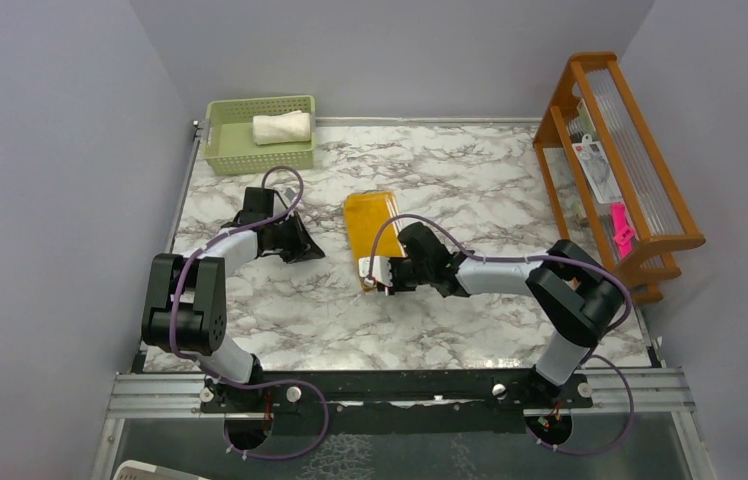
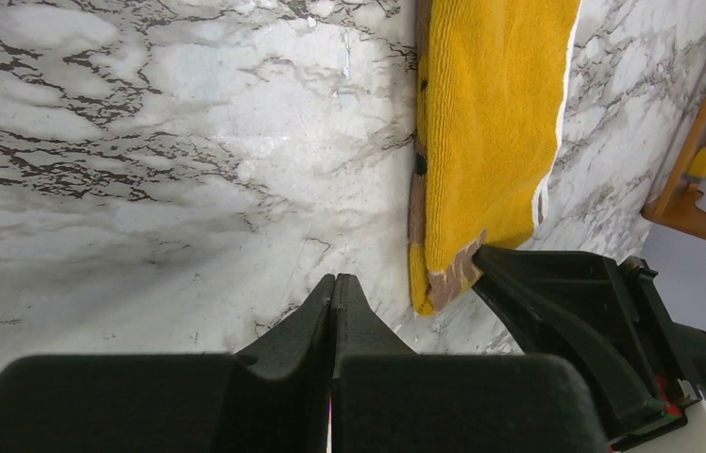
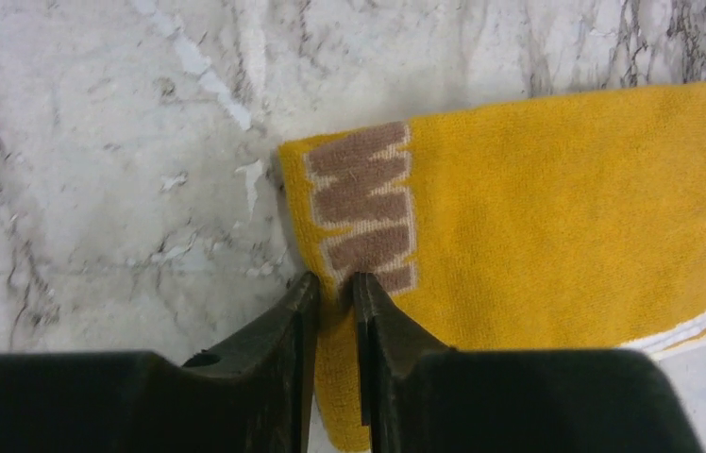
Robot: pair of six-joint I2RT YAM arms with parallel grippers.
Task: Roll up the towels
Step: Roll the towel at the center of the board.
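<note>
The mustard-yellow towel (image 1: pixel 368 228) lies folded in a long strip in the middle of the table. Its near end carries a brown patch (image 3: pixel 363 208). My right gripper (image 1: pixel 382 280) is closing on the near edge of this towel (image 3: pixel 557 217), beside the patch. My left gripper (image 1: pixel 312 250) is shut and empty, low over bare table left of the towel (image 2: pixel 491 123). The cream-white towel (image 1: pixel 281 127) lies rolled inside the green basket (image 1: pixel 250 155) at the back left.
A wooden rack (image 1: pixel 615 160) with cards and a pink item stands at the right edge of the table. The table (image 1: pixel 470 180) is white marble. Walls close in on the left, back and right.
</note>
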